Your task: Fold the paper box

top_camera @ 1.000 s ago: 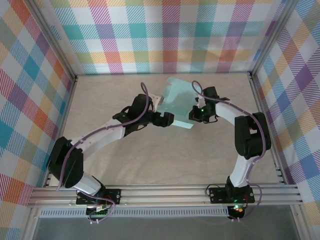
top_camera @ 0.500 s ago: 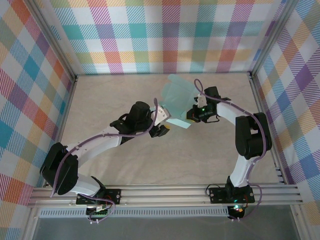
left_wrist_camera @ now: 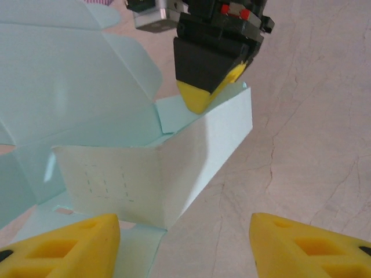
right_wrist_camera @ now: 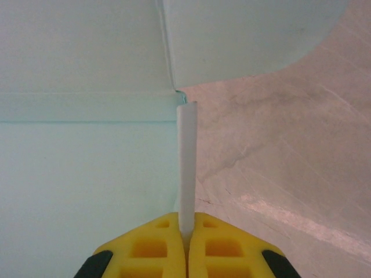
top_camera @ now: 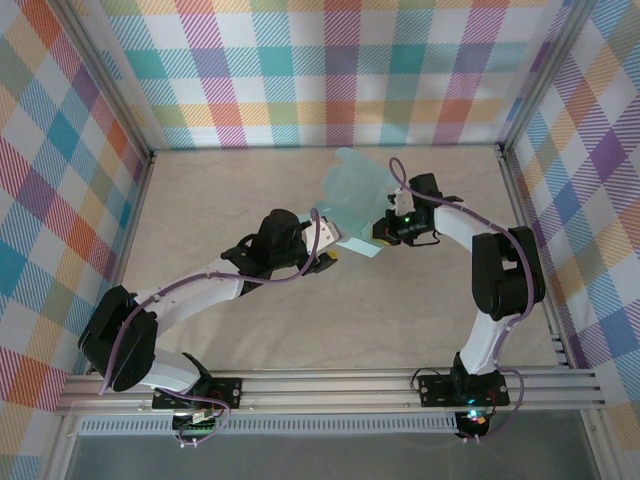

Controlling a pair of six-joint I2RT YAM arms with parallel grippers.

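My left gripper point(left_wrist_camera: 182, 246) stands wide open and empty, just short of the paper box point(left_wrist_camera: 145, 174), whose upright panel runs crosswise in front of it. At that panel's far end my right gripper point(right_wrist_camera: 185, 234) is clamped tight on the card's edge. The box lies beyond mid-bench point(top_camera: 250, 330), toward the far edge. I judge the free left arm best placed to press the fold.

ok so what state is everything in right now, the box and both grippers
paper box: partly folded, one panel standing up, the rest of the blank lying open
left gripper: open, fingers wide apart, facing the standing panel
right gripper: shut on a thin edge of the paper box
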